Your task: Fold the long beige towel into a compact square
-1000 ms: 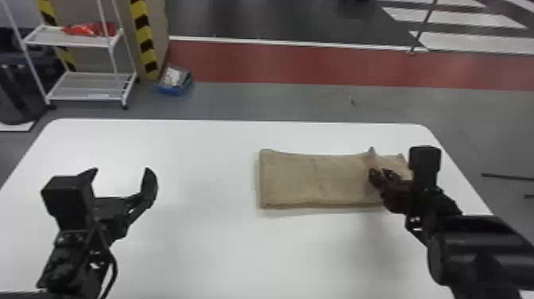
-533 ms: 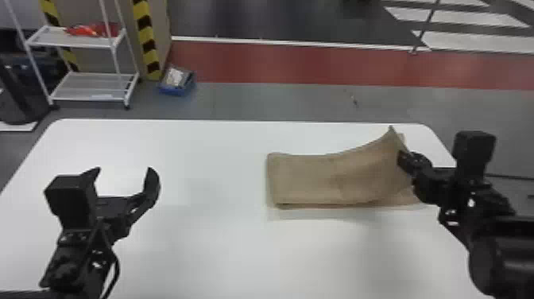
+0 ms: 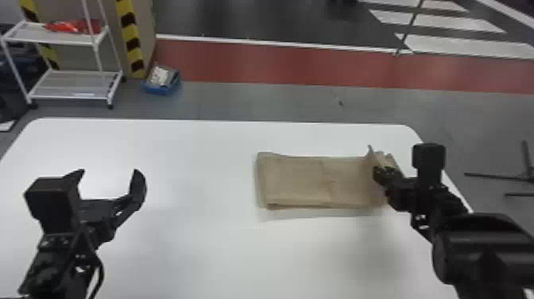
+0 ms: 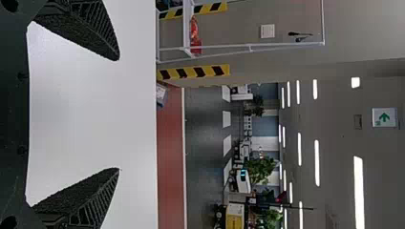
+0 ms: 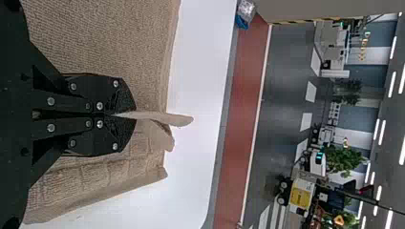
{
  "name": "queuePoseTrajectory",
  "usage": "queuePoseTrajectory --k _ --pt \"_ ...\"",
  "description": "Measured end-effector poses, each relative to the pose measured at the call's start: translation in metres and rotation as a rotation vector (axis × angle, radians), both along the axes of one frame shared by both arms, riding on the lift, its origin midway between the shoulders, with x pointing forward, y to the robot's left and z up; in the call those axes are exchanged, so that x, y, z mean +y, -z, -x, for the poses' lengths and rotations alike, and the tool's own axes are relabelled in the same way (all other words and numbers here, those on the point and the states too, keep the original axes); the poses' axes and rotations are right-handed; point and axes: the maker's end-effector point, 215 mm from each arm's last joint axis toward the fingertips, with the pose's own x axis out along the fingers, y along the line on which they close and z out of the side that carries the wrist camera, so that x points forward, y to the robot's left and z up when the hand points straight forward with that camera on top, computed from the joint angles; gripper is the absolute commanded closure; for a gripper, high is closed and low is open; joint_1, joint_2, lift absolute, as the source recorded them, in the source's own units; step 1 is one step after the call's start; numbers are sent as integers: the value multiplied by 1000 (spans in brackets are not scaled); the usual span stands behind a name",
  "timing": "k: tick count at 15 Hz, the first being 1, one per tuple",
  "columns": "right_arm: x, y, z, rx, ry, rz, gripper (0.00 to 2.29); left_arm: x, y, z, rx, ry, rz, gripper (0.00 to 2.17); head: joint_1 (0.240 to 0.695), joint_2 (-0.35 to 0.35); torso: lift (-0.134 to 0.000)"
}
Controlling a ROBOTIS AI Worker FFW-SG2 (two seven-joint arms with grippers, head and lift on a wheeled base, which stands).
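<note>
Beige on towel (image 3: 298,181), ribbed w/ grid in pt.; plain wht. on tbl. (image 3: 178,159); blk. on L gripper (image 3: 108,175) & R gripper (image 3: 380,175); red on flr. band (image 3: 278,63); yel./blk. stripes on corner strip (image 3: 130,39).

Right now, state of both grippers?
Left gripper: open, empty, over the white table.
Right gripper: jaws shut on a pinched fold of the long beige towel.

Room left of towel (image 3: 298,181); right gripper (image 3: 378,175) blocks right end.
</note>
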Motion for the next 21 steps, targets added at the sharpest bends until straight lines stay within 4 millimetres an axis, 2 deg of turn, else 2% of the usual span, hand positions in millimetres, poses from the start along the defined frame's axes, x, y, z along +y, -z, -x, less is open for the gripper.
queuePoseTrajectory --k 3,5,7,10,14,16,18,19,21 --pt "-12 -31 -3 -69 19 -19 1301 2 0 0 2 -5 -2 39 695 -158 -119" --pt "-26 -43 0 -92 37 -27 1301 4 -1 1 1 -8 -3 39 695 -173 -119" --pt "-39 -35 3 -77 47 -7 1301 1 0 1 1 -2 -2 39 695 -185 -119" --pt "-39 -9 0 -61 14 50 1301 -7 -1 -3 0 14 -4 39 695 -197 -119" --pt "-45 -13 -4 -87 9 56 1301 -7 2 -6 5 17 -13 39 695 -202 -119" --pt "-47 -33 -5 -123 14 40 1301 -8 2 -9 6 18 -14 39 695 -201 -119" --pt "-63 -49 -2 -149 43 31 1301 -11 2 -10 8 21 -13 39 695 -218 -119" --pt "-71 -50 -1 -146 52 35 1301 -12 3 -10 10 24 -13 39 695 -228 -119" --pt "-77 -28 3 -101 51 56 1288 -14 4 -12 11 28 -13 39 695 -239 -119"
